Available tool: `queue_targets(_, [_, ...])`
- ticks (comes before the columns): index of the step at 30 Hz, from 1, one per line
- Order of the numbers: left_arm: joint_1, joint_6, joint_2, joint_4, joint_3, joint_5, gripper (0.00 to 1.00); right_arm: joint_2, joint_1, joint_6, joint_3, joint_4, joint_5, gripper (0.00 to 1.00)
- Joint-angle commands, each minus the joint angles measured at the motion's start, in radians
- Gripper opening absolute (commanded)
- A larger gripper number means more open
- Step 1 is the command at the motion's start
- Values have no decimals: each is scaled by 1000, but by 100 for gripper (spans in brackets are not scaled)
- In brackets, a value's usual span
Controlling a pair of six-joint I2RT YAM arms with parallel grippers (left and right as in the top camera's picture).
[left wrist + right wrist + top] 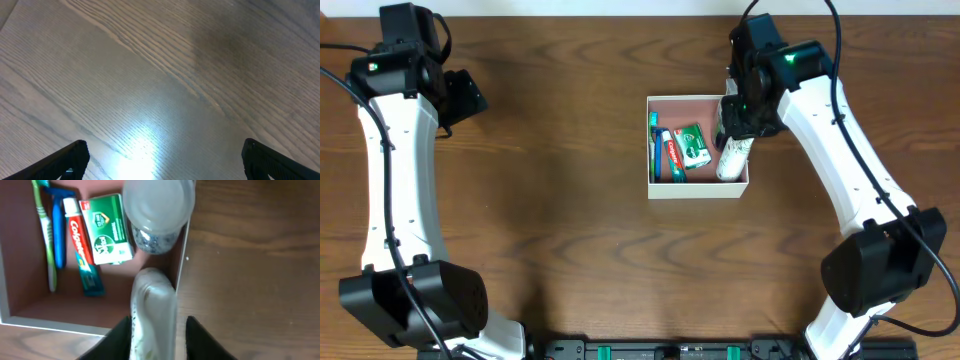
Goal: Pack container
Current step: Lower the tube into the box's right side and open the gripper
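Left end effector (164,150): spread wide, empty, over bare tabletop (150,75).
Container (695,191): right of centre on the tabletop, part-filled. I judge it light, thin-walled and easily slid; best held by a wall near a corner.
Right end effector (157,325): straddles white tube (152,305) at the container's right wall; I cannot tell whether it grips.

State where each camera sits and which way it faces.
Overhead: above the table, looking straight down; the left arm, right arm and container show.
Left wrist: on the left arm, facing bare table wood; left fingers, open, at the bottom corners.
Right wrist: on the right arm, looking down into the container; right fingers flank a white bottle.
Shared: overhead and right wrist both show the container, bottle and toothpaste.
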Motion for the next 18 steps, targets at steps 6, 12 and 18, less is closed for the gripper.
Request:
queue_targets(6, [2,-5,2,-1,-3,-8,98,-13,5,4,55,16,19,40])
queue_targets(12, [2,-5,2,-1,-3,-8,98,-39,-3,4,241,13,32,43])
queue_targets(18, [2,-5,2,-1,-3,-8,98,-98,-29,4,464,-31,183,65])
